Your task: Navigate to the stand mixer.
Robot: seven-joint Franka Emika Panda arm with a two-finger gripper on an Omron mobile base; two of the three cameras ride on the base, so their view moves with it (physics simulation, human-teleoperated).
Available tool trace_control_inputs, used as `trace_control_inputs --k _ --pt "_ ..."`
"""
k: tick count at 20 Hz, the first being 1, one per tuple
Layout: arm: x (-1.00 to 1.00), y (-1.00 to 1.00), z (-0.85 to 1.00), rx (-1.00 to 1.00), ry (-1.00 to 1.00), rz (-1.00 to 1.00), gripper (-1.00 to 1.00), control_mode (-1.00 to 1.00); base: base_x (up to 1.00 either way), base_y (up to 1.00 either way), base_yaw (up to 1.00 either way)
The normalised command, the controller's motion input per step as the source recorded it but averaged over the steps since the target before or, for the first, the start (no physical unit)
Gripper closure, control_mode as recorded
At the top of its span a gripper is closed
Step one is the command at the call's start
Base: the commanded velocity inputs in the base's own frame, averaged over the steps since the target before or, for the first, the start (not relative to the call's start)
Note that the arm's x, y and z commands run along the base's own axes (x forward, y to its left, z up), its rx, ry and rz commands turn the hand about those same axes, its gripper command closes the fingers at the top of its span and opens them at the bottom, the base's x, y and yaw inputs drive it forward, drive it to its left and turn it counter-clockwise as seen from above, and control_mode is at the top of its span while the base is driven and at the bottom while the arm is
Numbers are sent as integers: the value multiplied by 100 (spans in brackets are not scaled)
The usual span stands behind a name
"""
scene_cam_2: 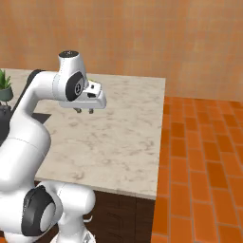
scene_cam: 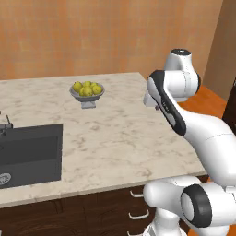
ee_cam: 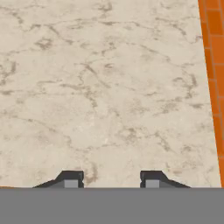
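Stand mixer: cannot tell where. Ahead of the base, a pale marble counter (scene_cam: 115, 138), reaching toward 12 o'clock against an orange-brown wall (scene_cam: 92, 32). At 3 o'clock in the right base view, orange brick floor (scene_cam_2: 204, 156) along the counter's end. Sunk into the counter at 9 o'clock in the left base view, a dark sink (scene_cam: 30, 154). Toward 11 o'clock there, well apart from the sink, a grey bowl of lemons (scene_cam: 86, 92). At 9 o'clock in the right base view, a small potted plant (scene_cam_2: 4, 85). Hanging above bare marble, pointed down, the gripper (scene_cam_2: 84, 111); in the hand view (ee_cam: 111, 180) fingers spread wide, nothing between them.
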Motion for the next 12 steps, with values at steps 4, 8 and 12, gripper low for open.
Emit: trace_control_inputs --k 4,8,12 --pt "-53 -13 -5 0 0 -3 -100 -100 0 0 0" --pt "-83 -7 -34 0 -1 -3 -100 -100 0 0 0" --pt "-62 0 -30 0 -11 0 -100 100 -19 0 2"
